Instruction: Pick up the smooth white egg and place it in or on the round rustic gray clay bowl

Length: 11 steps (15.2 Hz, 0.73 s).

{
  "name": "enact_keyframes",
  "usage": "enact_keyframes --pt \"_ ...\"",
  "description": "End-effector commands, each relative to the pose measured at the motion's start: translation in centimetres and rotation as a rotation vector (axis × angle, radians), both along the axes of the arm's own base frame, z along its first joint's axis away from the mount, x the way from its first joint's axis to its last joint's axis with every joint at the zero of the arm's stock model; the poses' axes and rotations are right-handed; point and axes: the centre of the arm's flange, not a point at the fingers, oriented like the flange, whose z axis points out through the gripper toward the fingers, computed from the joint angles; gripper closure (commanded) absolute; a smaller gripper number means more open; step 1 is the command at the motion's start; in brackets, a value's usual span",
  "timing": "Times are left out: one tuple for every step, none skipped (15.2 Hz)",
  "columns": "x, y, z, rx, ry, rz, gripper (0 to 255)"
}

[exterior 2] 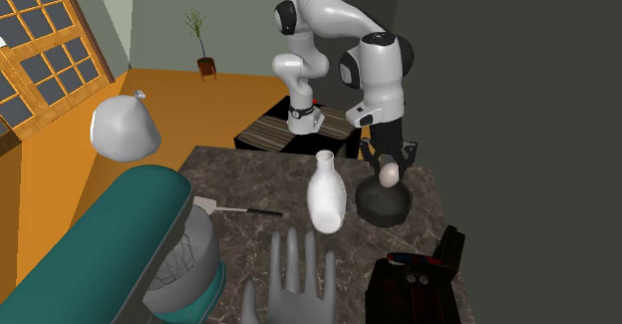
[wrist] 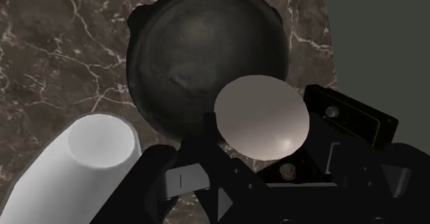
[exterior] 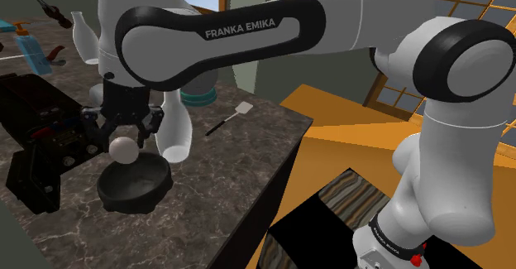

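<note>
The pale egg (exterior: 124, 149) hangs just under my black gripper (exterior: 125, 133), directly over the dark round bowl (exterior: 157, 184) on the marble counter. The fingers stand apart, wider than the egg, and do not seem to clasp it. From the second exterior view the egg (exterior 2: 390, 174) is again below the gripper (exterior 2: 390, 161) and above the bowl (exterior 2: 384, 210). Looking along the hand, the egg (wrist: 260, 116) covers one finger, the other finger (wrist: 205, 134) shows beside it, and the bowl (wrist: 186, 43) lies beyond.
A white bottle (exterior: 175, 131) stands close beside the bowl. A black appliance (exterior: 37, 143) sits on the bowl's other side. A small spatula (exterior: 227, 120) lies farther along the counter (exterior: 207, 209), and a teal mixer (exterior 2: 150, 242) is at its far end.
</note>
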Motion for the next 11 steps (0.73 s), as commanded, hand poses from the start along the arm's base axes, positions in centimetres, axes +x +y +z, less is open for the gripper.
enact_keyframes --pt "0.0 0.1 -1.0 0.000 0.000 0.000 255" --pt "0.0 0.1 -1.5 0.000 0.000 0.000 255" --pt "0.0 0.1 -2.1 0.000 0.000 0.000 255" --pt "0.0 0.1 -2.6 0.000 0.000 0.000 255" --pt "0.0 0.1 -3.1 0.000 0.000 0.000 255" --pt "0.0 0.1 -3.7 0.000 0.000 0.000 255" --pt "0.0 0.1 -4.2 0.000 0.000 0.000 255" --pt "0.0 0.1 -4.7 0.000 0.000 0.000 255" --pt "0.0 0.1 -5.3 0.000 0.000 0.000 255" --pt "0.0 0.1 -5.3 0.000 0.000 0.000 255" --pt "0.0 0.1 -5.3 0.000 0.000 0.000 255"
